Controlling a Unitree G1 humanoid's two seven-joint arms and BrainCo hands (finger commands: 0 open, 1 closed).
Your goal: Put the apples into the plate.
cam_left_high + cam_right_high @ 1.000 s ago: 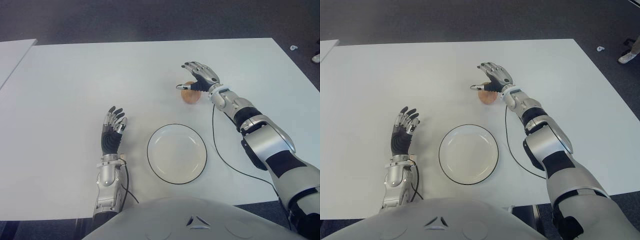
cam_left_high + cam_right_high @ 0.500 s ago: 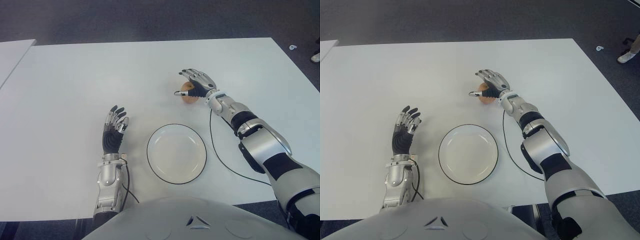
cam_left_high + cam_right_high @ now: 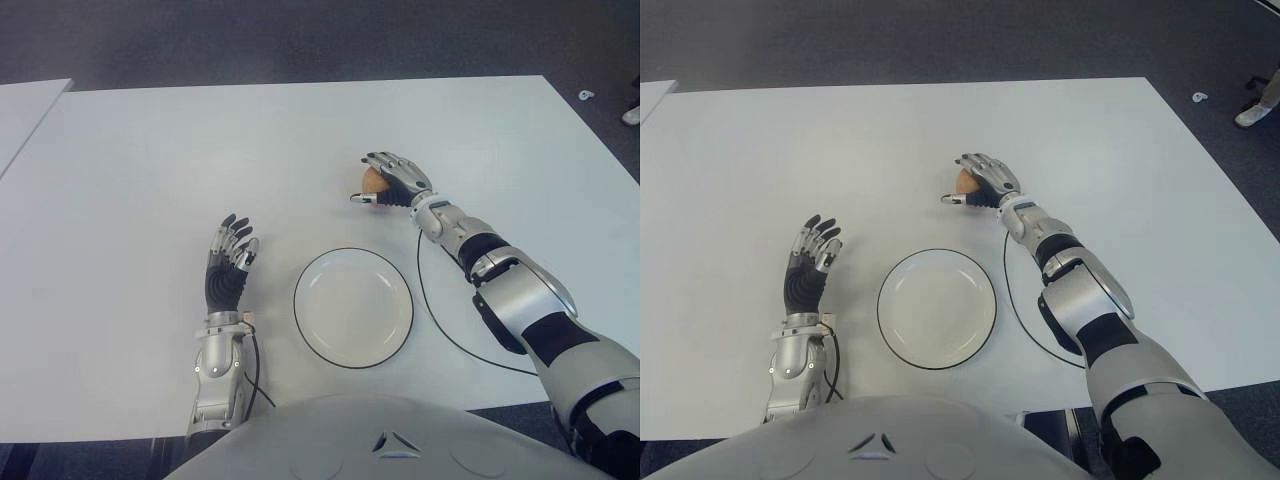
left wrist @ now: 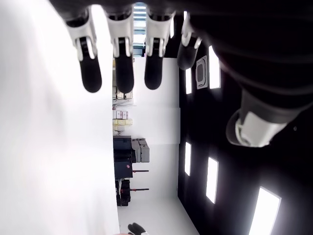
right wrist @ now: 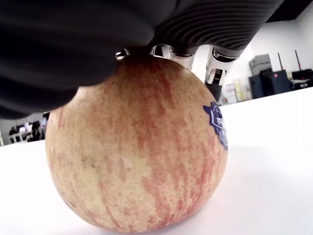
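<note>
Your right hand [image 3: 392,178] sits over the 1 apple [image 3: 372,181] you can see, on the far side of the plate [image 3: 353,307] and a little toward your right. The palm covers the top of the fruit, the fingers [image 3: 383,160] curve down its far side, and the thumb reaches out past it toward your left. From the right wrist view the palm presses on the apple [image 5: 137,147], which carries a small blue sticker [image 5: 218,123] and still sits on the white desk [image 3: 150,160]. The fingers look draped rather than fully closed, so you may not have a firm grip on it; from these views it cannot be told for sure.

The plate is white with a dark rim and lies near the desk's front edge, apart from the apple. A thin black cable [image 3: 440,320] runs along the desk beside your right forearm.

Your left hand [image 3: 226,262] shows just left of the plate, fingers straight and spread, holding nothing.
</note>
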